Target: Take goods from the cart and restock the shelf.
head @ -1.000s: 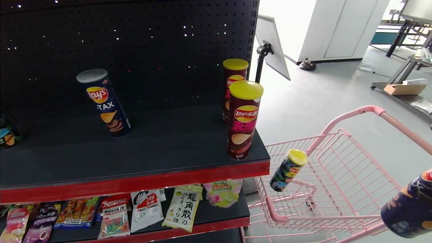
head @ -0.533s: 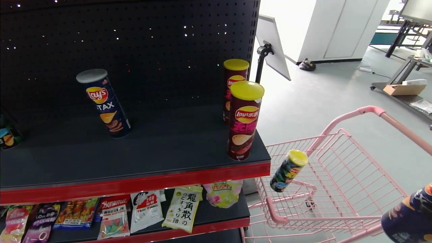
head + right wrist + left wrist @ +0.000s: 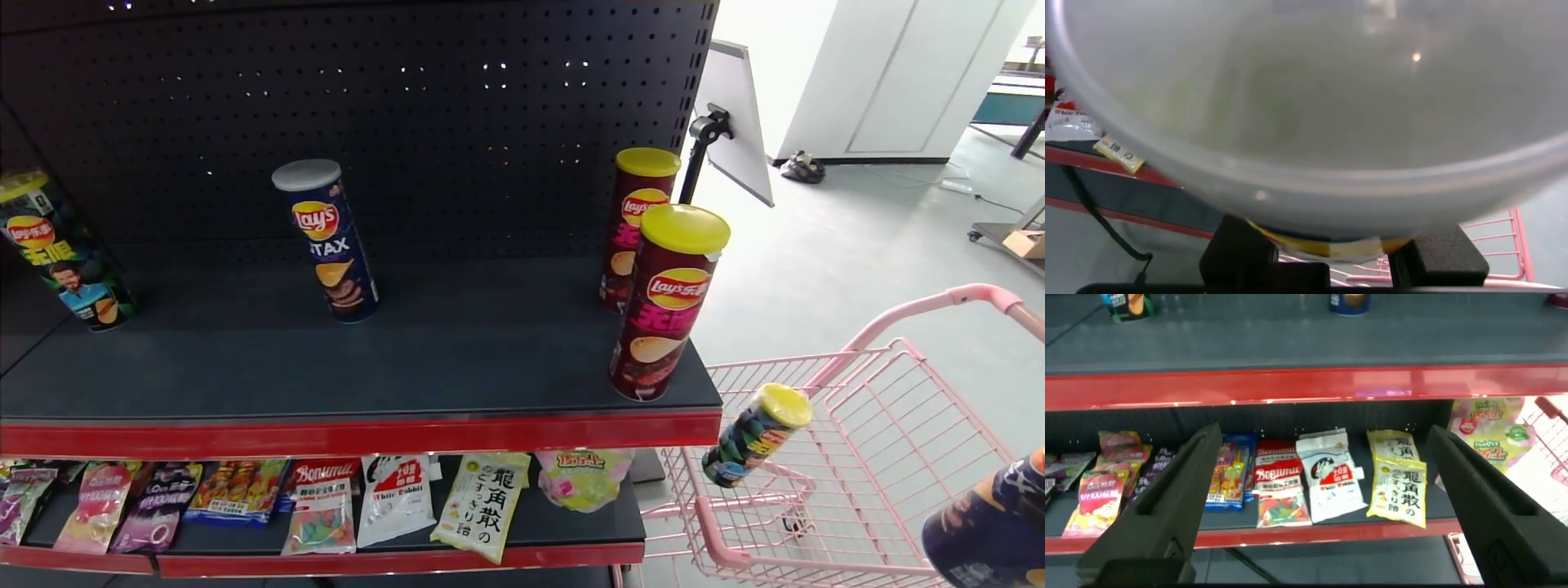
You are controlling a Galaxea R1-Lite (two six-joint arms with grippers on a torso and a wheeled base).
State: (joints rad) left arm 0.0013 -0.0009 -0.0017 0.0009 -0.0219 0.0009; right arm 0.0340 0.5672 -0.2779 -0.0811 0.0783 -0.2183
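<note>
My right gripper is clamped on a dark blue chip can at the near edge of the pink cart. I judge the can light, stiff and slick, so mid-body is the best hold. My left gripper gapes wide, empty. Left of the cart, the shelf is flat, with room between the cans.

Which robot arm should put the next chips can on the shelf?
Right, probably: the right gripper is shut on a dark blue can, while the left gripper is open and empty.
</note>
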